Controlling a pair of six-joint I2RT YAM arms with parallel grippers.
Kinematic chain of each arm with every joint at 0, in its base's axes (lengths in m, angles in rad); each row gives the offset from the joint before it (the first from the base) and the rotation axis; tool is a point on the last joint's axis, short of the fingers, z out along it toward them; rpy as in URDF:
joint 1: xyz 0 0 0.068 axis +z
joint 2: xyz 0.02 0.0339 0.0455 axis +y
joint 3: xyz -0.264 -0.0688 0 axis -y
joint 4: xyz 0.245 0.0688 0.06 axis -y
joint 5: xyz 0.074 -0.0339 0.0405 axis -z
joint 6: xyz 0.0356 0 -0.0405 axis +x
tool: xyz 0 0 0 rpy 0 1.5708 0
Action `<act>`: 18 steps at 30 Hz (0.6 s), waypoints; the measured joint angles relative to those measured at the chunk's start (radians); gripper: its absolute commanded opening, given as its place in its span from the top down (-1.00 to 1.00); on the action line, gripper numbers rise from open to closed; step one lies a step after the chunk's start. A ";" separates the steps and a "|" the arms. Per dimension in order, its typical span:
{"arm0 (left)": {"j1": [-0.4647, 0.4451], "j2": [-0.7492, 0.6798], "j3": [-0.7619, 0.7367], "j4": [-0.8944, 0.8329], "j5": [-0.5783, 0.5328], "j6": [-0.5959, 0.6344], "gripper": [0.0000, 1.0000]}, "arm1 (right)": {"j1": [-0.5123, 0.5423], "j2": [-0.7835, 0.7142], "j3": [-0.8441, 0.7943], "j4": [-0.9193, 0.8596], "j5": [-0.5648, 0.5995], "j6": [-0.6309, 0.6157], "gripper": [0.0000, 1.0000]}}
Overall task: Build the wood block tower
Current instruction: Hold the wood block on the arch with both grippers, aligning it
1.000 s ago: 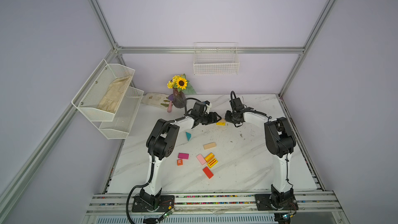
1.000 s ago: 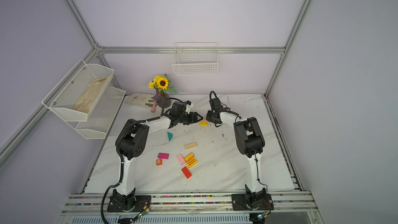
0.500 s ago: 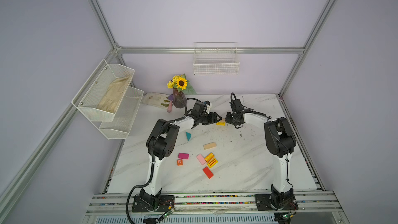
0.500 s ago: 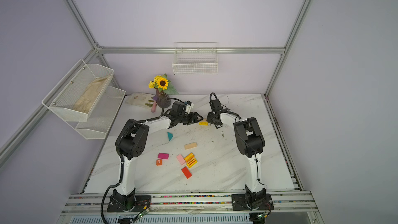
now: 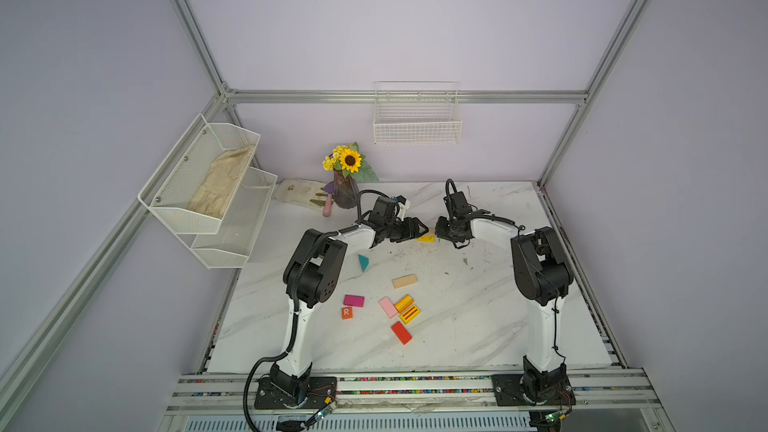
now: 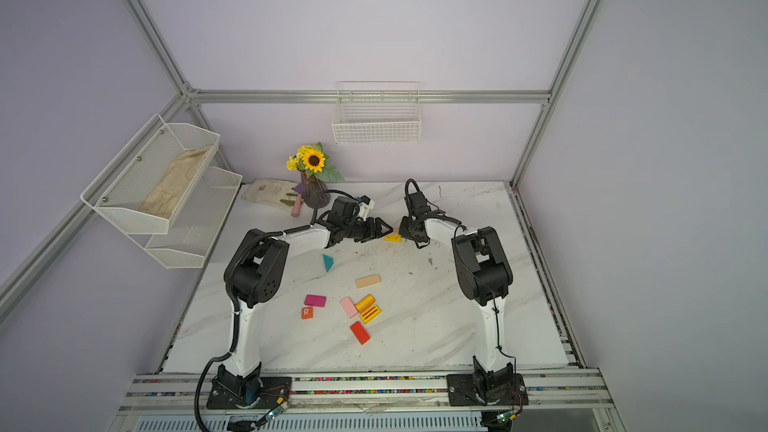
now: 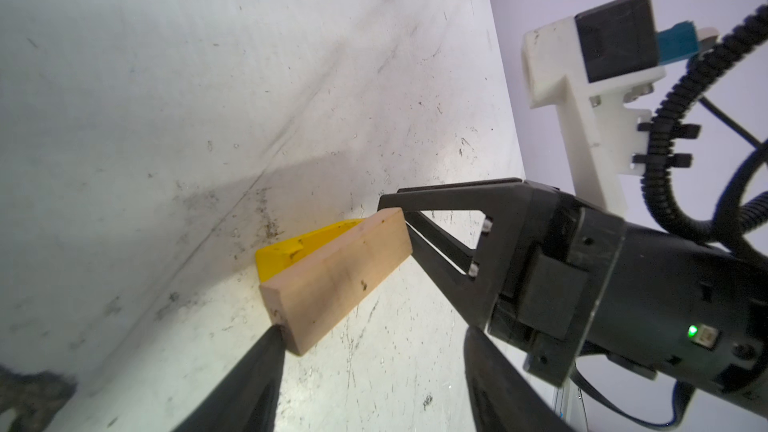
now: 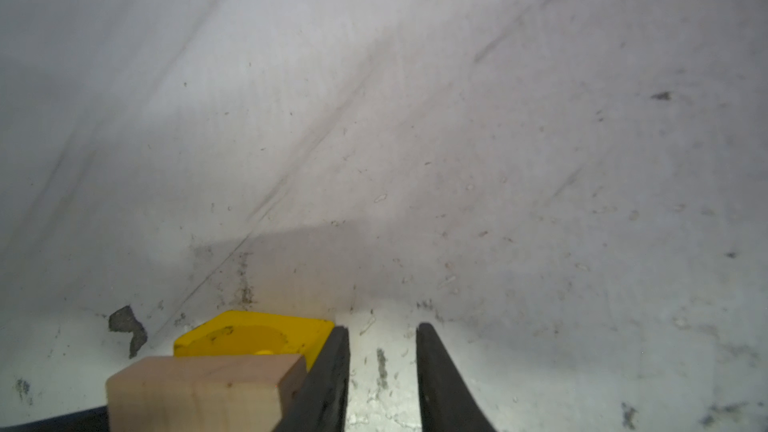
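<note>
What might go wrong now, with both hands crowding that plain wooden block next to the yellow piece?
1. The plain tan wooden block stands on a narrow edge, seemingly touched only at its ends by a finger of the left hand and of the right hand; it may topple.
2. A nudge might shove the flat yellow block beside it out of place.

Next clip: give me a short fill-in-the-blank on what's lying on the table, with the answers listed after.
1. The orange wooden cube on the white marble table shows the letter ___.
2. The flat wooden block touching the plain tan wooden block that stands on edge is painted ___.
3. The largest flower in the purple glass vase is a ___.

Missing words: R; yellow; sunflower.
</note>
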 measured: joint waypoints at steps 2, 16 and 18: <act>0.000 0.001 0.000 -0.002 0.001 0.000 -0.35 | 0.002 -0.002 0.000 0.001 -0.001 0.000 0.37; 0.000 0.001 0.002 -0.017 0.002 0.000 -0.42 | 0.008 -0.029 -0.042 0.014 0.001 0.001 0.37; 0.000 0.001 0.002 -0.019 0.003 0.000 -0.42 | 0.008 -0.034 -0.046 0.016 0.001 0.001 0.37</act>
